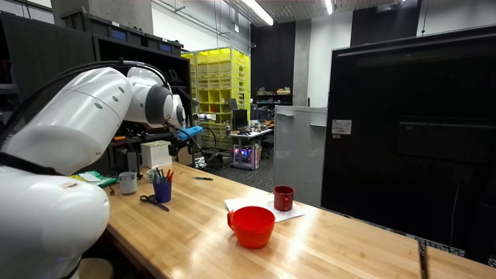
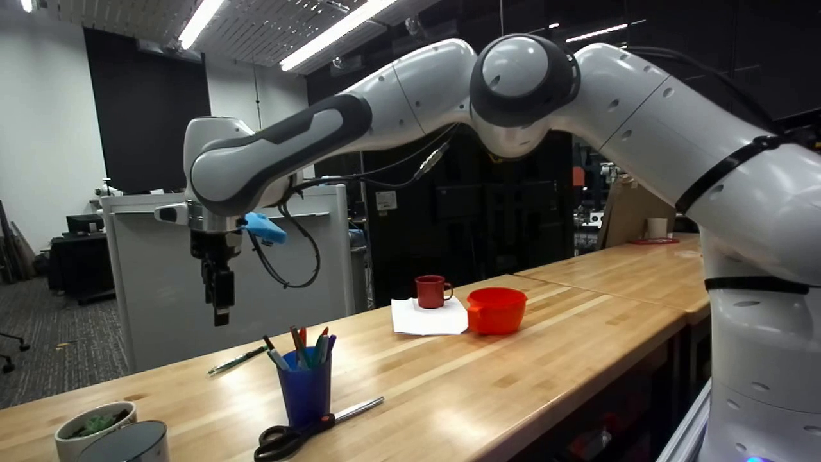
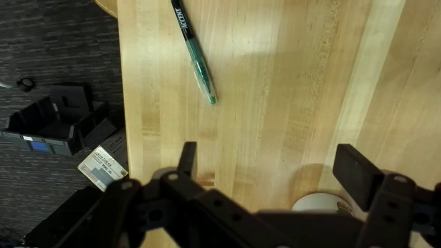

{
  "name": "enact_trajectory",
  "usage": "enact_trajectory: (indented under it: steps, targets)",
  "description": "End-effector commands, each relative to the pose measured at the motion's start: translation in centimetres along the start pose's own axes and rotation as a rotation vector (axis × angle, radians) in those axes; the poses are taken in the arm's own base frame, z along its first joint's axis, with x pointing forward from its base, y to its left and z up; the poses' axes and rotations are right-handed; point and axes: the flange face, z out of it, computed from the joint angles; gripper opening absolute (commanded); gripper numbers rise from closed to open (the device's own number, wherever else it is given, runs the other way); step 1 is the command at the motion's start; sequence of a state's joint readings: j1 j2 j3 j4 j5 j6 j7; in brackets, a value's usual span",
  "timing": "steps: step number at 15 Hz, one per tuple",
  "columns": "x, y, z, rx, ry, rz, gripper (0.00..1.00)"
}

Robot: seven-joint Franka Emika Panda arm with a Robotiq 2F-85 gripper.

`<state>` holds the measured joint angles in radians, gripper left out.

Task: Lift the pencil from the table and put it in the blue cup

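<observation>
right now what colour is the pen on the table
Green and black pen, clearest in the wrist view.

PLACE: robotics lab, by its look | white robot arm [image 1: 69, 128] at a wooden workbench [image 1: 341, 252] | yellow shelving [image 1: 214, 95] split into many compartments | dark storage totes [image 1: 102, 28] atop a black cabinet [image 1: 54, 54] | desk [image 1: 254, 134] with monitor [image 1: 240, 119], computer case [image 1: 246, 157] glowing nearby | strip lights [image 1: 258, 12] under slatted ceiling [image 2: 263, 38], concrete column [image 1: 124, 15] | dark carpet [image 2: 58, 366] on the floor
</observation>
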<state>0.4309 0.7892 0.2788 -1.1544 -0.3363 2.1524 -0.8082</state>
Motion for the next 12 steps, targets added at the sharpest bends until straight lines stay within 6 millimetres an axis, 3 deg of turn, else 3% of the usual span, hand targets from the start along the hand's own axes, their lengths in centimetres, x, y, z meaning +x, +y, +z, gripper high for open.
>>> enact_trajectory:
  steps: [1,5,12]
  targets:
    - [0.1,0.1,0.0,-0.001,0.001,-0.001,1.0]
    - [0.3,0.6,0.4,0.001,0.009,-0.045,1.0]
    - [-1.2,2.6,4.2,0.027,-0.018,-0.158,1.0]
